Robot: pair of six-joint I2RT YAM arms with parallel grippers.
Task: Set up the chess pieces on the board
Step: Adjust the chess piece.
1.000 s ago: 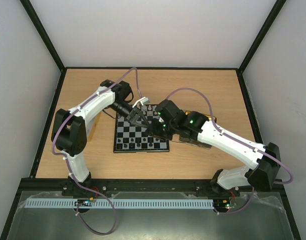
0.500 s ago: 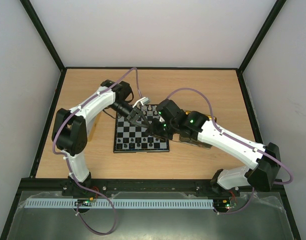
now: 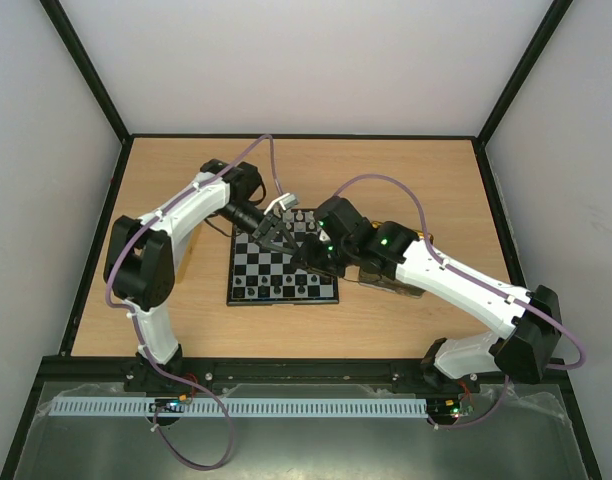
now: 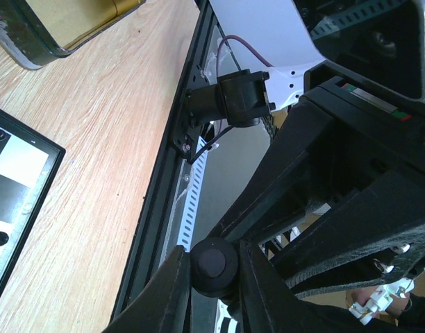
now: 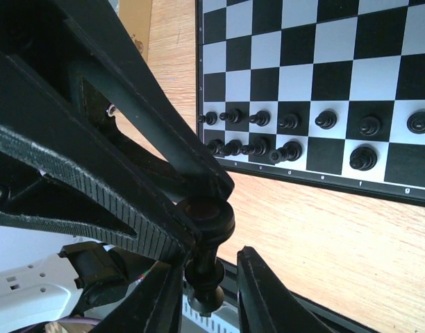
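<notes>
Above the board (image 3: 251, 275) my two grippers meet tip to tip. The left gripper (image 3: 284, 240) (image 4: 212, 253) is shut on the round base of a black chess piece (image 4: 212, 269) (image 5: 207, 260). The right gripper (image 3: 304, 252) (image 5: 207, 272) stands open around that piece's slim upper part, with a gap between the piece and its right finger (image 5: 257, 281). Black chess pieces (image 5: 289, 123) stand in two rows at the board's near edge (image 5: 317, 182), with gaps in the nearest row. White chess pieces (image 3: 304, 214) stand along the far edge. The held piece itself is hidden in the top view.
A gold tray (image 4: 80, 21) (image 3: 391, 282) lies right of the board, under the right arm. A tan box (image 5: 135, 21) sits left of the board under the left arm. The black table rail (image 4: 157, 201) runs along the near edge.
The right gripper's jaws have parted off the black piece, which stays in the left gripper. Both arms have barely shifted.
</notes>
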